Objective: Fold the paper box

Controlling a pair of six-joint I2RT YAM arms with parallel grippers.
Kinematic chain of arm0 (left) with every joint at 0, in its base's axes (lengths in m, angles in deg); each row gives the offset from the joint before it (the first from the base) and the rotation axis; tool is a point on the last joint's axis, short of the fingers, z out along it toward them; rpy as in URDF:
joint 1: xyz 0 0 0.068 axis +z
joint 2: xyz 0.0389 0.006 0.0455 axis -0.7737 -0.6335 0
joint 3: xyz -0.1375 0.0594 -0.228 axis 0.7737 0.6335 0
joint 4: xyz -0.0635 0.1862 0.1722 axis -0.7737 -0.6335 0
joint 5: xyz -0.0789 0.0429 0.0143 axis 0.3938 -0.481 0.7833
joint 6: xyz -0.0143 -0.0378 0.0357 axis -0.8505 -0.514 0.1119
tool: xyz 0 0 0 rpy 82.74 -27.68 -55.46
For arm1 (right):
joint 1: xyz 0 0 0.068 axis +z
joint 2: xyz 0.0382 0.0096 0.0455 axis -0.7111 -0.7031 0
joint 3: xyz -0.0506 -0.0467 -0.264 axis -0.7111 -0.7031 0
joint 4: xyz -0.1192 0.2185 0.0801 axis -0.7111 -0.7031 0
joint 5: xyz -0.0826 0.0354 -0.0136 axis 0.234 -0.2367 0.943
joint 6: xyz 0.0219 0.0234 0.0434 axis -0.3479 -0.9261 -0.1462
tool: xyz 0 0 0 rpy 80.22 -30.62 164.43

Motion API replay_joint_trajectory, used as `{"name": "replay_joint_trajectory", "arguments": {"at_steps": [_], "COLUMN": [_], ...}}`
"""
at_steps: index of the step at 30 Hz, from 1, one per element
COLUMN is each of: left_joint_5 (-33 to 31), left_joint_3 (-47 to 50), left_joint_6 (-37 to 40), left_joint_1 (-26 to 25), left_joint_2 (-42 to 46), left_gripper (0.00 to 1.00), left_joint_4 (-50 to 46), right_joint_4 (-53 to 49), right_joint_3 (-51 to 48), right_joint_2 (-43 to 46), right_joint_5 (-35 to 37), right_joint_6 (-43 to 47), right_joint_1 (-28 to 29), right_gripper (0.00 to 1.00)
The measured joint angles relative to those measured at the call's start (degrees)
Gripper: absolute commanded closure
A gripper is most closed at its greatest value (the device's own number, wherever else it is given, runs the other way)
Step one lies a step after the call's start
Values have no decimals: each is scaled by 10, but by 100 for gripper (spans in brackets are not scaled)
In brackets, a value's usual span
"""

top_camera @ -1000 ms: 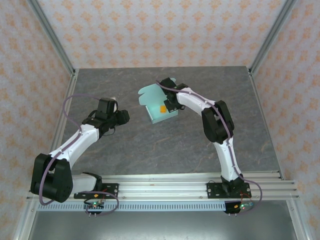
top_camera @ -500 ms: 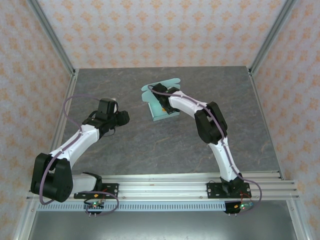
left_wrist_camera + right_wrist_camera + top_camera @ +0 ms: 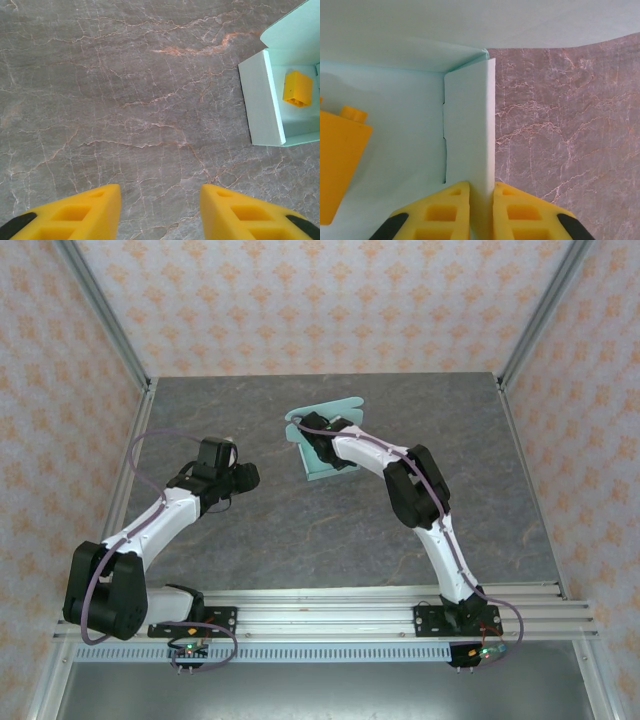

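right wrist: right jaws pinch paper box wall | left wrist: left jaws wide, orange block in box

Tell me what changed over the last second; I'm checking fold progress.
The right gripper swung left across the pale mint-green card box, and its fingers now straddle a side wall. The box shifted slightly. The left gripper stayed open, parked over the grey table.

right pincer swung left, seemingly gripping the paper box.
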Motion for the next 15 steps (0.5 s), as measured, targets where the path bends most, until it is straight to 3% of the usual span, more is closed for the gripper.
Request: {"name": "replay_joint_trajectory", "arguments": {"at_steps": [15], "left_joint_5": [0], "left_joint_3": [0], "left_joint_6": [0], "left_joint_1": [0], "left_joint_2": [0], "left_gripper": [54], "left_joint_4": [0], "right_joint_4": [-11], "right_joint_3": [6], "right_joint_2": [10], "right_joint_5": [-71], "right_joint_6": [2], "right_joint_1": [-10], "right_gripper": [65]}}
